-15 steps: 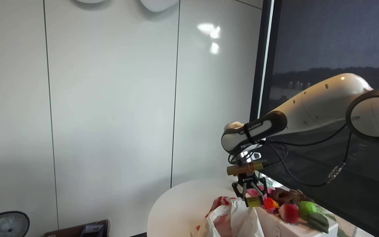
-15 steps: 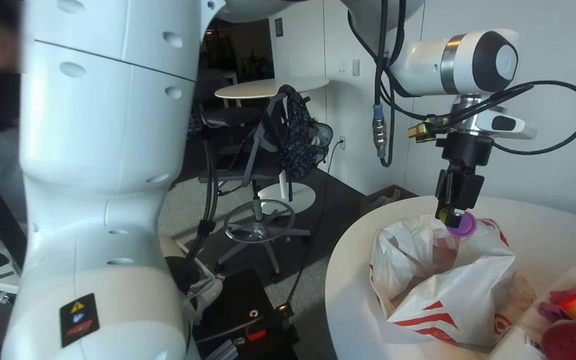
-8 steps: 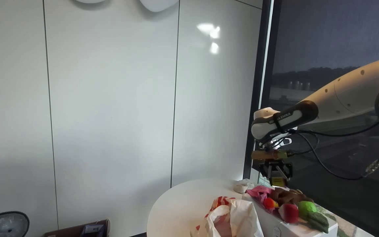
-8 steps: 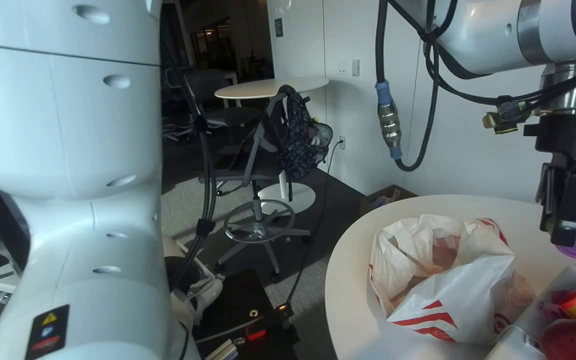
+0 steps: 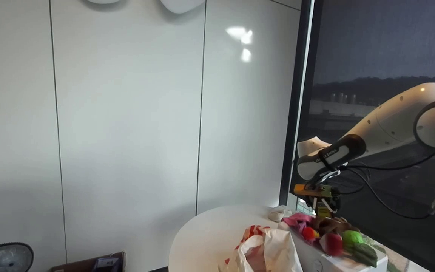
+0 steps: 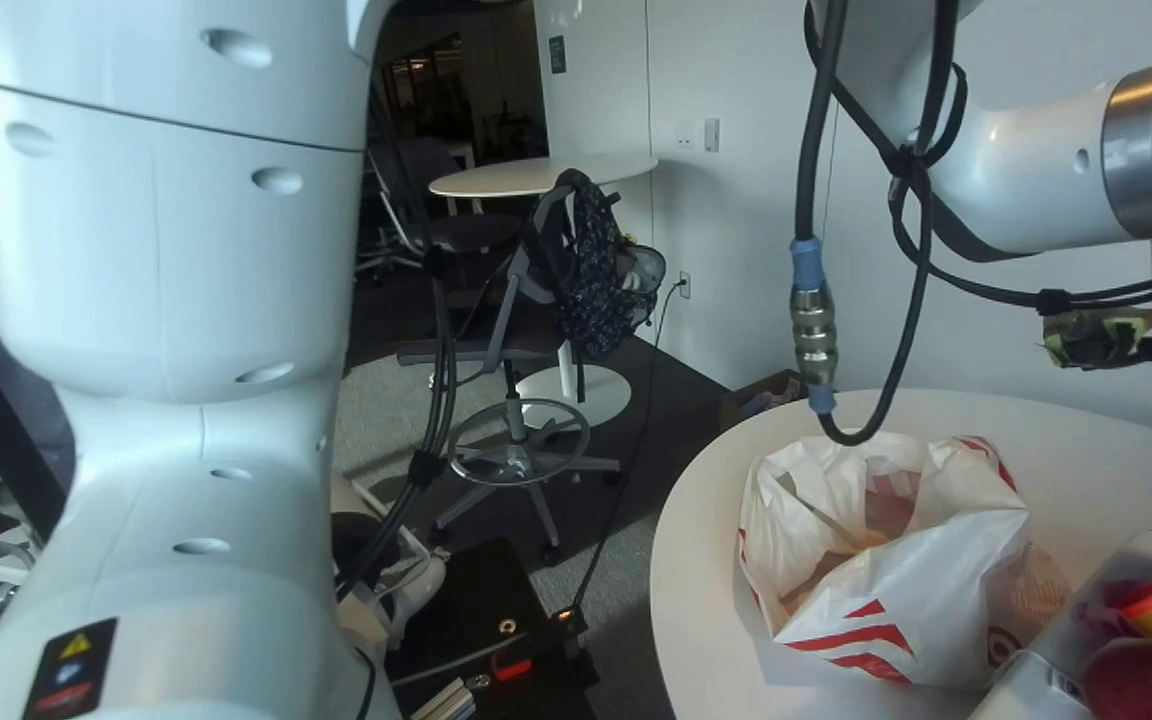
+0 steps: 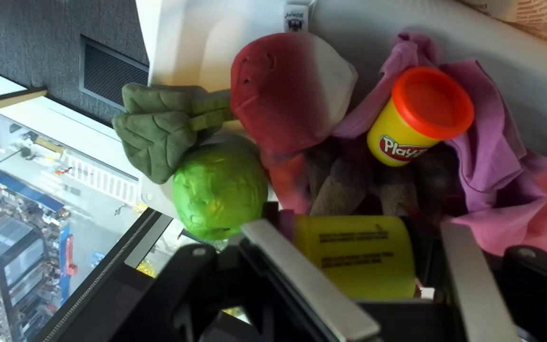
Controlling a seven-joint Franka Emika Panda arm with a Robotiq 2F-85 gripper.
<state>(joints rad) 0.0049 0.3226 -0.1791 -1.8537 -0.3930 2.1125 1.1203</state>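
In the wrist view my gripper [image 7: 356, 242] is shut on a yellow Play-Doh can [image 7: 354, 256] lying sideways, its purple lid [image 7: 287, 224] toward the left finger. Just beyond it, on a white box [image 7: 378, 42], lie a second yellow can with an orange lid [image 7: 432, 102], a red and white plush radish [image 7: 287, 90] with green leaves, a shiny green ball [image 7: 221, 190], brown plush [image 7: 342, 187] and pink-purple cloth [image 7: 487, 142]. An exterior view shows the gripper [image 5: 324, 212] low above the brown plush [image 5: 327, 225]. Whether can and plush touch, I cannot tell.
A white plastic bag with red marks [image 6: 896, 570] stands with its mouth up on the round white table [image 6: 696, 560], beside the box. A crumpled white item [image 5: 279, 213] lies at the table's far edge. The window [image 5: 383, 151] runs close behind the box.
The arm has carried the held can away from above the bag to over the box of toys. In the last half second it has come lower and tilted, mostly leaving an exterior view.
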